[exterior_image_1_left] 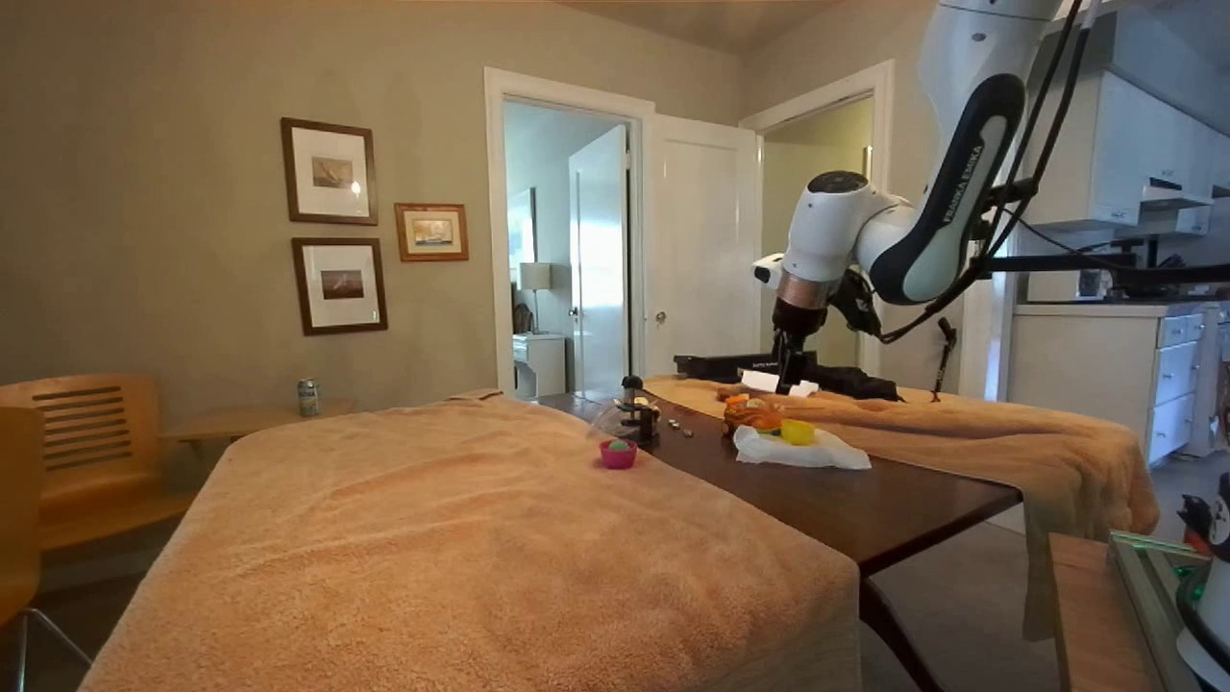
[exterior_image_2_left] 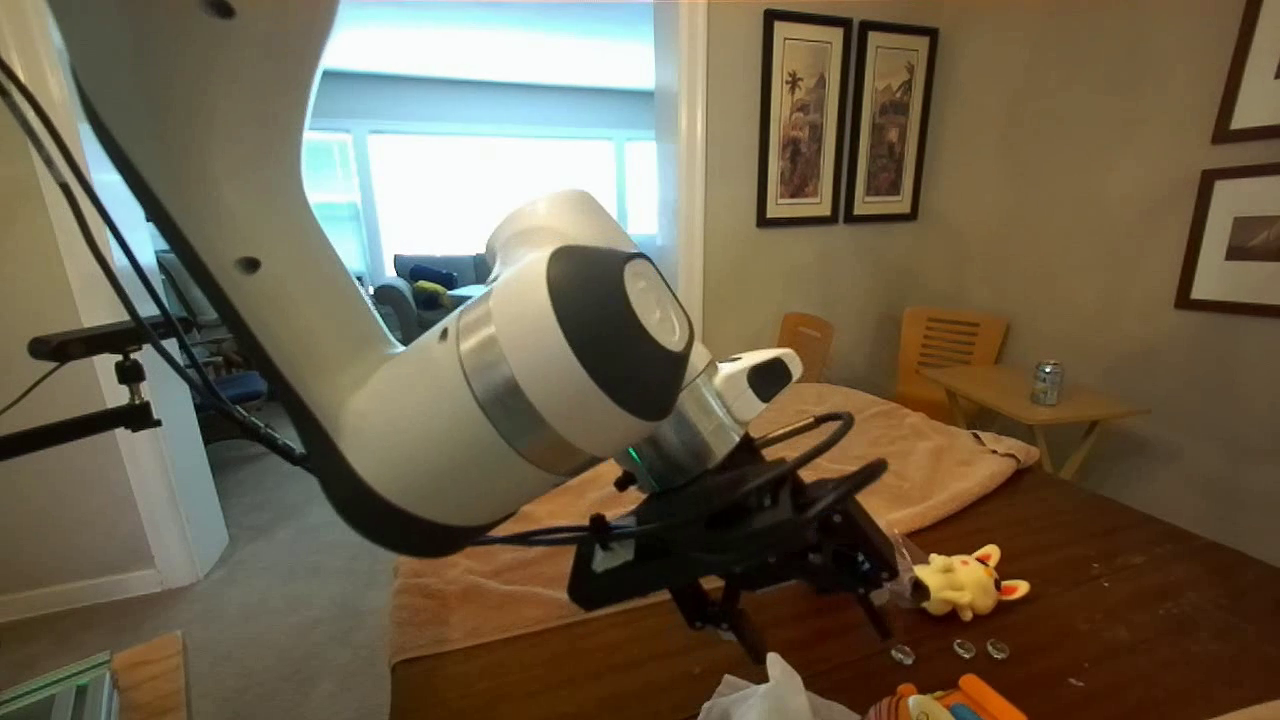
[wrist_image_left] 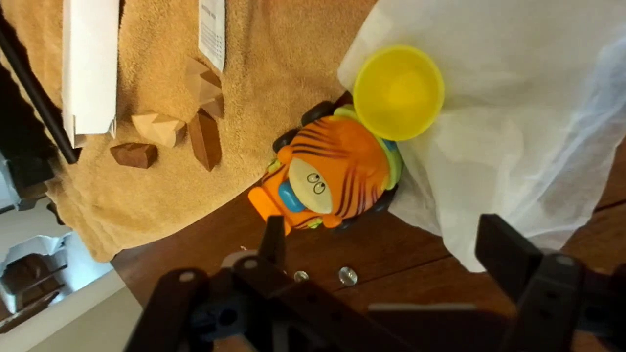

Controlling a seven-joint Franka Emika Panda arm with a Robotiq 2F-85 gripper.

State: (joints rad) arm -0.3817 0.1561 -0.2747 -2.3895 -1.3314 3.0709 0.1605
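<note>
My gripper (wrist_image_left: 386, 238) stands open above the dark wooden table, with nothing between its fingers. In an exterior view its fingertips point down (exterior_image_2_left: 755, 640), near a white tissue (exterior_image_2_left: 775, 695). An orange tiger-striped toy car (wrist_image_left: 337, 168) with a blue nose lies ahead of the fingers in the wrist view. A round yellow cup (wrist_image_left: 398, 93) stands against the car's rear, partly over the tissue (wrist_image_left: 508, 122). Clear glass gems (wrist_image_left: 347, 276) lie on the bare wood; one is partly hidden behind a finger. In an exterior view the car (exterior_image_1_left: 752, 413) and cup (exterior_image_1_left: 797, 432) sit below the gripper (exterior_image_1_left: 790, 386).
Several faceted wooden blocks (wrist_image_left: 204, 139) and a white box (wrist_image_left: 90, 68) lie on an orange towel (wrist_image_left: 274, 58). A yellow plush toy (exterior_image_2_left: 965, 583) rests beyond the gems. A pink cup (exterior_image_1_left: 618, 455) holding something green stands by the near towel (exterior_image_1_left: 461, 557).
</note>
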